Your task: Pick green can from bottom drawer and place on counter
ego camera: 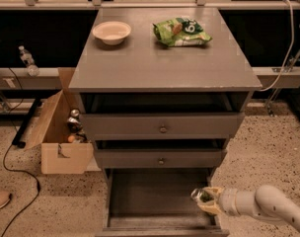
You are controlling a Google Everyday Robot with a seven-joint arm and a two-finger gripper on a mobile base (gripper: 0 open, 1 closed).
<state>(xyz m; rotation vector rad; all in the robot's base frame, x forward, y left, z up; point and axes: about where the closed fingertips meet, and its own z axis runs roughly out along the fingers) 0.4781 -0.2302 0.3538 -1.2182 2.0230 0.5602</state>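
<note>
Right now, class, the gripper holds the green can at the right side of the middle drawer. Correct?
No: the camera view shows the gripper holding the green can at the right side of the bottom drawer.

High front view; gripper fingers (210,209) lower-right

I see my gripper (207,202) over the right side of the open grey bottom drawer (150,199), clamped on the small dark green can (200,196) with silver ends. On the flat grey counter (160,65) sit a cream bowl (111,32) and a crinkled green snack bag (181,31).
</note>
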